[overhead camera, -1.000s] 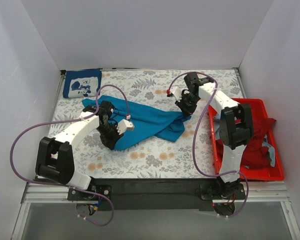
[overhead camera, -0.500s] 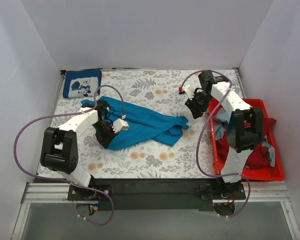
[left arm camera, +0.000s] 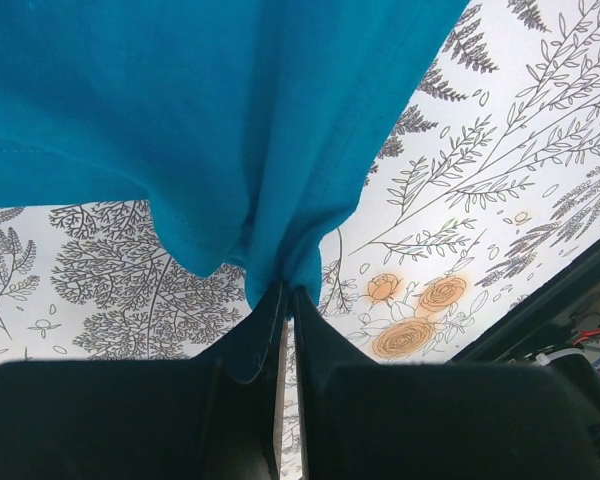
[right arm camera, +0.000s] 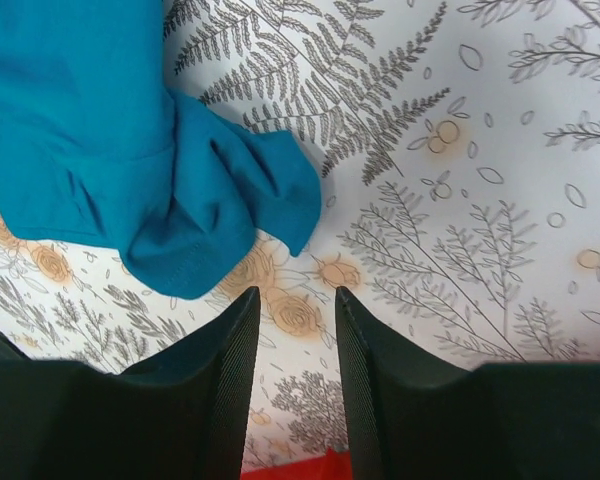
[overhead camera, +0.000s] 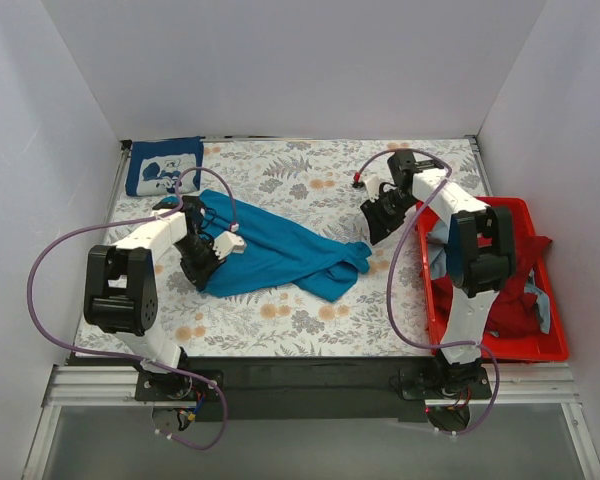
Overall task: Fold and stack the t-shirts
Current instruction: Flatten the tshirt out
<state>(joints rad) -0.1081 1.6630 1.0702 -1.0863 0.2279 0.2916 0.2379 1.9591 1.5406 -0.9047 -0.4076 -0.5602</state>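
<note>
A teal-blue t-shirt (overhead camera: 280, 248) lies crumpled across the middle of the floral table. My left gripper (overhead camera: 202, 268) is shut on its near-left edge; the left wrist view shows the teal cloth (left arm camera: 230, 130) pinched between the closed fingers (left arm camera: 320, 360). My right gripper (overhead camera: 372, 228) is open and empty, just right of the shirt's right end; in the right wrist view the shirt's corner (right arm camera: 180, 200) lies ahead of the fingertips (right arm camera: 242, 330). A folded navy t-shirt with a white graphic (overhead camera: 164, 166) lies at the far left corner. Dark red and pale blue-grey shirts (overhead camera: 515, 285) are heaped in the bin.
A red plastic bin (overhead camera: 465, 325) stands at the table's right edge, beside the right arm. White walls close in the table on three sides. Purple cables loop off both arms. The black base rail runs along the near edge.
My left gripper pulled the teal shirt leftward, dragging it across the table. My right gripper let go of the shirt's right end, drew away to the right, then came back toward it, open.
</note>
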